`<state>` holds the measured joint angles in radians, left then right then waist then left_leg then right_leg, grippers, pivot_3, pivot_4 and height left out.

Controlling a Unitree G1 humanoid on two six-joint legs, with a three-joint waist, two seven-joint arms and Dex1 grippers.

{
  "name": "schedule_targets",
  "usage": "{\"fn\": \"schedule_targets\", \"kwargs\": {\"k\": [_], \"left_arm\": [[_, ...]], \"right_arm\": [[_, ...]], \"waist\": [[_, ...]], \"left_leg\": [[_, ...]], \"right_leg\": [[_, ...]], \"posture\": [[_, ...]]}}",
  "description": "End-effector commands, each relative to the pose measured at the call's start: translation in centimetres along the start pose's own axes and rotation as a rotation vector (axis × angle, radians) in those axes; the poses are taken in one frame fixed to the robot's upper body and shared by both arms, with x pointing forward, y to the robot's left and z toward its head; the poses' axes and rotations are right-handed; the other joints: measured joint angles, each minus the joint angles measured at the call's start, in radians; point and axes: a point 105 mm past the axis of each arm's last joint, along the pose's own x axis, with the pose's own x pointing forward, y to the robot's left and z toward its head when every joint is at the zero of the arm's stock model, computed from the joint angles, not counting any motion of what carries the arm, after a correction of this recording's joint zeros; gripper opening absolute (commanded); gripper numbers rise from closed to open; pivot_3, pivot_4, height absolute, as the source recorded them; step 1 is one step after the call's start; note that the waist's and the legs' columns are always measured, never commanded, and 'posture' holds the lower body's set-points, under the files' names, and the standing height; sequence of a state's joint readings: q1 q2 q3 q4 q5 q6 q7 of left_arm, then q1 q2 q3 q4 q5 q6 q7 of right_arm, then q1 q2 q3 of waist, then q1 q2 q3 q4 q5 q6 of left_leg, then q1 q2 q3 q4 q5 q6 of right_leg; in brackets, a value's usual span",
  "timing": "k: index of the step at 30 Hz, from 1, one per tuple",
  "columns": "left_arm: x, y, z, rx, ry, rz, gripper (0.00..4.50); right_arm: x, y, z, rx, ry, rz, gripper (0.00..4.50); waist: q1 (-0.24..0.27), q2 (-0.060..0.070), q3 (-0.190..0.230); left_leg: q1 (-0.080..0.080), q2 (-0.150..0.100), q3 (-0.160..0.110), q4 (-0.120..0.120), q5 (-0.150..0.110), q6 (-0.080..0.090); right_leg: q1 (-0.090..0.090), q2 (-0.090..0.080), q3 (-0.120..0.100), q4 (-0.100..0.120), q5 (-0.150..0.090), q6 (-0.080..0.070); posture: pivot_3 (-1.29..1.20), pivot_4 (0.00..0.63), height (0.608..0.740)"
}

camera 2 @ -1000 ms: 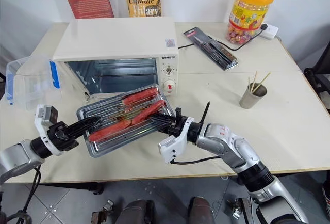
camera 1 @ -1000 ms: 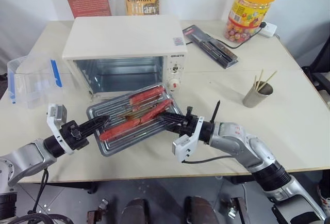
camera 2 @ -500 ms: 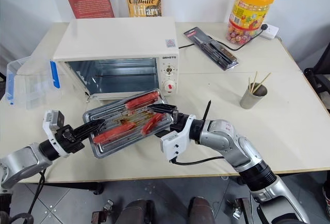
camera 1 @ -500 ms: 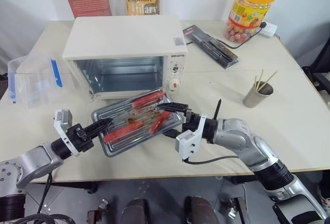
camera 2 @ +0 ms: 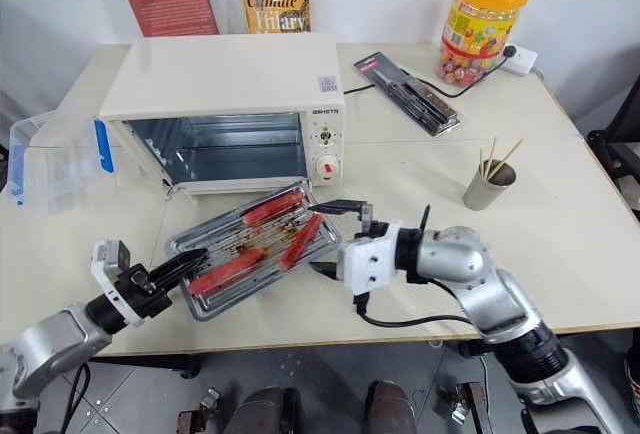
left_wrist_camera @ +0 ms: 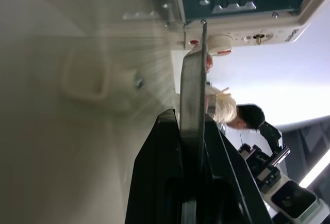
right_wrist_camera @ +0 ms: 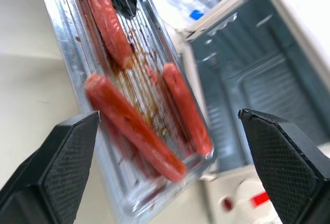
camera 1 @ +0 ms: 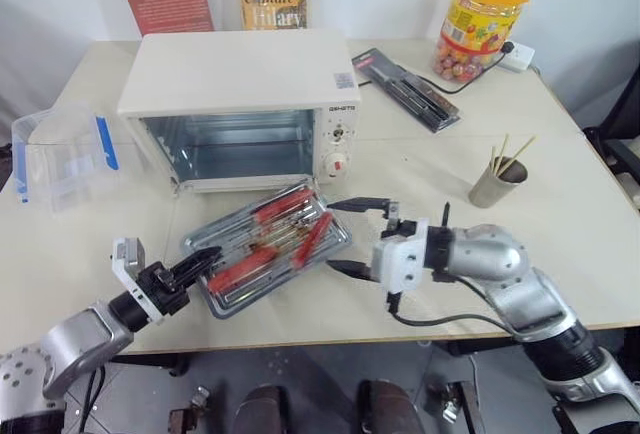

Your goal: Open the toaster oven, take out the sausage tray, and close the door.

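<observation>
Tabletop: left tool (camera 1: 205, 257) clamps sausage tray (camera 1: 268, 247).

— Bright in here, isn't it? Even, soft light from above; the desk (camera 1: 560, 184) has only faint shadows.

— Yes, and the sausage tray (camera 1: 262, 246) throws back a bit of glare off its metal.

— Close up, the right wrist view is smeared; the sausages (right_wrist_camera: 131, 126) look blurred.

— The left wrist view too: washed-out streaks across the pale surface, and the background beyond is soft.
</observation>
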<state>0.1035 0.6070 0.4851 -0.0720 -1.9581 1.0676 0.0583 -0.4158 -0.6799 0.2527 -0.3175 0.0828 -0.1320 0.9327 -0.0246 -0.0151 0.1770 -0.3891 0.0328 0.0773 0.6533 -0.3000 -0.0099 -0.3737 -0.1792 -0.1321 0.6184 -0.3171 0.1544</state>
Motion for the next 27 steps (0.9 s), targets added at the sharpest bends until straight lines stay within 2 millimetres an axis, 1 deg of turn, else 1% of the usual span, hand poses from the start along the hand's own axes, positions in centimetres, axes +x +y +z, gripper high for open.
{"fn": "schedule_targets", "kwargs": {"k": [1, 4, 7, 10, 12, 14, 16, 18, 20, 24, 27], "left_arm": [[-1.1, -1.4, 0.9, 0.049, -0.08, -0.031, 0.0], [-2.1, -1.5, 1.3, 0.054, -0.161, -0.032, 0.0], [-2.7, -1.5, 1.3, 0.047, -0.225, -0.031, 0.0], [-3.9, -1.3, 0.9, 0.033, -0.298, -0.013, 0.0], [-4.3, -1.2, 0.7, 0.026, -0.331, -0.002, 0.0], [-4.7, -1.3, 0.6, 0.026, -0.365, 0.001, 0.0], [-5.6, -1.3, 0.5, 0.026, -0.416, 0.017, 0.0], [-7.6, -1.5, 0.9, 0.039, -0.52, 0.032, 0.0], [-8.8, -1.6, 1.0, 0.049, -0.574, 0.047, 0.0], [-10.6, -1.6, 1.0, 0.047, -0.665, 0.056, 0.0], [-12.3, -1.0, 0.7, 0.033, -0.715, 0.079, 0.0]], "right_arm": [[-1.3, -0.1, 0.7, 0.043, -0.031, 0.042, 4.47], [-2.1, -0.5, -0.9, 0.107, 0.008, 0.041, 4.47], [-2.3, -0.8, -2.2, 0.127, 0.037, 0.026, 4.47], [-2.4, -0.2, -4.1, 0.132, 0.077, 0.05, 4.47], [-2.4, 0.1, -4.8, 0.132, 0.085, 0.067, 4.47], [-2.3, 0.0, -5.4, 0.146, 0.089, 0.058, 4.47], [-2.1, 0.1, -5.8, 0.149, 0.087, 0.067, 4.47], [-1.5, 0.3, -6.5, 0.154, 0.09, 0.071, 4.47], [-1.1, 0.4, -7.1, 0.157, 0.092, 0.07, 4.47], [-0.4, 1.1, -8.1, 0.17, 0.101, 0.077, 4.47], [0.3, 1.6, -8.9, 0.183, 0.109, 0.092, 4.47]], "waist": [[0.001, 0.0, 0.0], [0.003, 0.0, 0.0], [0.006, 0.0, 0.0], [0.006, 0.0, 0.0], [0.006, 0.0, 0.0], [0.008, 0.0, 0.0], [0.008, 0.0, 0.0], [0.007, 0.0, 0.0], [0.002, 0.0, 0.0], [0.003, 0.0, 0.0], [0.002, 0.0, 0.0]], "left_leg": [[0.0, 0.0, 0.0, 0.0, 0.0, 0.0], [0.0, 0.0, 0.002, 0.001, -0.001, 0.001], [0.0, 0.0, 0.002, 0.002, -0.001, 0.002], [0.0, 0.0, 0.003, 0.002, -0.001, 0.002], [0.0, 0.0, 0.004, 0.002, -0.001, 0.003], [0.0, 0.0, 0.006, 0.002, -0.001, 0.003], [0.0, 0.0, 0.009, 0.004, -0.001, 0.003], [0.0, 0.0, 0.011, 0.005, -0.002, 0.003], [0.0, 0.001, 0.012, 0.005, -0.002, 0.004], [0.0, 0.001, 0.012, 0.006, -0.002, 0.004], [0.0, 0.001, 0.012, 0.007, -0.003, 0.005]], "right_leg": [[0.0, 0.0, 0.0, -0.001, 0.0, 0.0], [0.001, 0.0, 0.001, -0.004, 0.0, 0.0], [0.003, 0.0, 0.0, -0.007, 0.0, 0.0], [0.003, 0.0, 0.001, -0.007, 0.0, 0.0], [0.004, 0.0, 0.001, -0.008, 0.0, 0.0], [0.004, 0.0, 0.001, -0.008, 0.0, 0.0], [0.005, 0.0, 0.0, -0.008, 0.0, 0.0], [0.005, 0.0, 0.001, -0.01, 0.0, 0.0], [0.007, 0.0, 0.001, -0.013, 0.0, 0.0], [0.007, 0.001, 0.001, -0.015, 0.0, 0.0], [0.009, 0.001, 0.0, -0.017, 0.0, 0.0]], "posture": [[0.0, 0.15, 0.74], [0.0, 0.15, 0.74], [0.0, 0.15, 0.74], [0.0, 0.15, 0.74], [0.0, 0.15, 0.74], [0.0, 0.15, 0.74], [0.0, 0.15, 0.74], [0.0, 0.15, 0.74], [0.0, 0.15, 0.74], [0.0, 0.15, 0.74], [0.0, 0.15, 0.74]]}}
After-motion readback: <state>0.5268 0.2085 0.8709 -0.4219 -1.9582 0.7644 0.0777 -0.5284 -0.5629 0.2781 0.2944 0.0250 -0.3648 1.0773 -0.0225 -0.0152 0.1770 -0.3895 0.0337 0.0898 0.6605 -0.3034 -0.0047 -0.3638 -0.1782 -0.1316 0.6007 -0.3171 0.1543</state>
